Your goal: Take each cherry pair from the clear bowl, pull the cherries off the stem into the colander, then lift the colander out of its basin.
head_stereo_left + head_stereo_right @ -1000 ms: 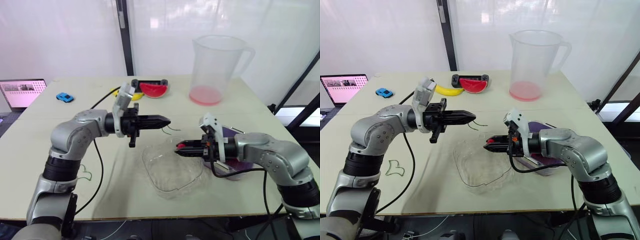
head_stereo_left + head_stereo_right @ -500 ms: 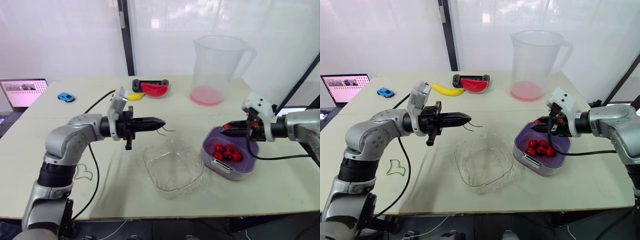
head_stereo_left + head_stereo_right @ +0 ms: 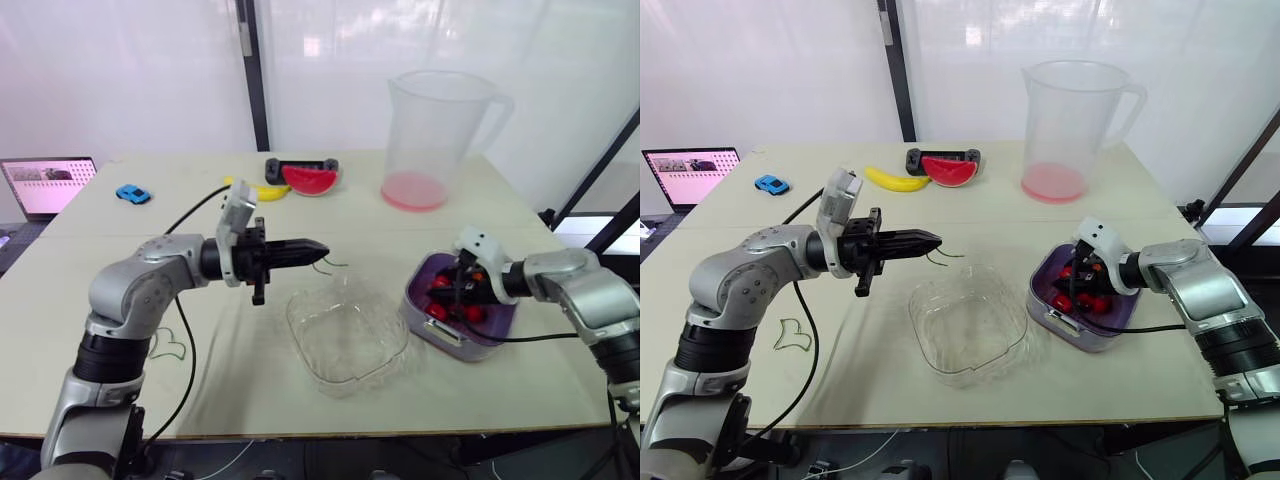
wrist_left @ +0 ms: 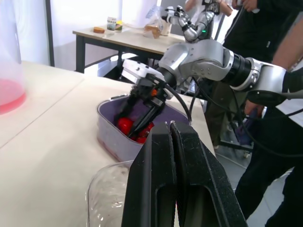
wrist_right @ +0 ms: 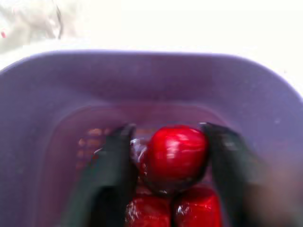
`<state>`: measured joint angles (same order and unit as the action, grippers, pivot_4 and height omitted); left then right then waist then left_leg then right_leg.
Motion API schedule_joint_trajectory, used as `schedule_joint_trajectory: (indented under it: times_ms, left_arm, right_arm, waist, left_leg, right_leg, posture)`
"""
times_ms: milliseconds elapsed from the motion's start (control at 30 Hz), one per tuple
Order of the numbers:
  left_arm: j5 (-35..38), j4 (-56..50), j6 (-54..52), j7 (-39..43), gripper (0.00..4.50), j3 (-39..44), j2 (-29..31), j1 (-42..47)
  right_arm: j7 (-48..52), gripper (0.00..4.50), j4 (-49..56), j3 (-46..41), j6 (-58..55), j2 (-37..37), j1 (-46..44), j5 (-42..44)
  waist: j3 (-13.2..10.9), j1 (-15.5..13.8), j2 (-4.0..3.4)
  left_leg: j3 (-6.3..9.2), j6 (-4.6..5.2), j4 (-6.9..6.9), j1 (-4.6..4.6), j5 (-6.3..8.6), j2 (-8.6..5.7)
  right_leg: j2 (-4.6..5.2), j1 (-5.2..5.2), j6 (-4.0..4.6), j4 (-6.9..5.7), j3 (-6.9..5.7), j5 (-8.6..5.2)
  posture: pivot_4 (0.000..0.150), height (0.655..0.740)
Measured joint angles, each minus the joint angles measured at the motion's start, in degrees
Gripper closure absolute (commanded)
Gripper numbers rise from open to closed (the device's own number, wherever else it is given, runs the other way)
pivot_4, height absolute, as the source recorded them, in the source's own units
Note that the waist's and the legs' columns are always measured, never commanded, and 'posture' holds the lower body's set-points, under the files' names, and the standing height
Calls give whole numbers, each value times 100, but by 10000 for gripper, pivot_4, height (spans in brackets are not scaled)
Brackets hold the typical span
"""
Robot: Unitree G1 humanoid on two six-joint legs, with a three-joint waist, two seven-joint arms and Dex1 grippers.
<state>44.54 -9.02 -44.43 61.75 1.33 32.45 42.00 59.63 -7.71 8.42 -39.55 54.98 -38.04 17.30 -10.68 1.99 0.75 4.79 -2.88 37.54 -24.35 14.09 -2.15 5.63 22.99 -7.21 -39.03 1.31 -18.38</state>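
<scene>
Hovering at 10 o'clock of the clear bowl, just outside its rim, the left gripper is seen clamped on a thin green stem, with bare tabletop below. At 3 o'clock, just beside the bowl's edge, the colander is seated in its basin, and the right gripper is dipped within its walls. In the left wrist view, the fingers are pressed together. In the right wrist view, a cherry lies loose between the opening right fingers, the far wall close ahead.
</scene>
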Motion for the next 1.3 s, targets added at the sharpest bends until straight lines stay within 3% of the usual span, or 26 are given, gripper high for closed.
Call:
schedule_joint_trajectory:
  times_ms: [33,367,700,1033,1300]
  left_arm:
    - [1,-15,0,-2,45000,0,5,-15]
    - [2,-15,0,8,45000,2,59,-44]
    - [114,-6,-21,59,45000,297,494,-444]
    - [133,-15,-97,-134,45000,1697,1543,-2396]
    - [-339,465,249,-500,45000,2559,1566,-4071]
  right_arm:
    - [23,537,57,-60,-63,2,1,29]
    - [372,537,766,-788,-625,360,162,547]
    - [1044,537,1741,-2798,-1723,606,455,2794]
    - [797,537,1990,-2556,-1817,280,265,3418]
    - [1092,537,1980,-1813,-1465,244,32,3267]
  waist:
    - [0,1,0]
    - [0,-17,0]
    - [-1,-83,-3]
    - [-1,-84,-4]
    - [-2,-100,-5]
  left_leg:
    - [0,0,0,0,0,0]
    - [-1,26,0,0,15,0]
    - [-3,32,-1,9,18,3]
    - [-5,33,-8,11,19,12]
    - [-9,34,-18,17,20,15]
  right_leg:
    - [0,0,0,0,0,0]
    - [0,-1,0,1,0,0]
    - [-2,-11,0,4,1,0]
    - [2,-7,0,5,6,0]
    - [7,-7,1,10,7,-1]
  posture:
    - [1500,7400]
    - [1500,7400]
    - [1500,7400]
    - [1500,7400]
    - [1500,7400]
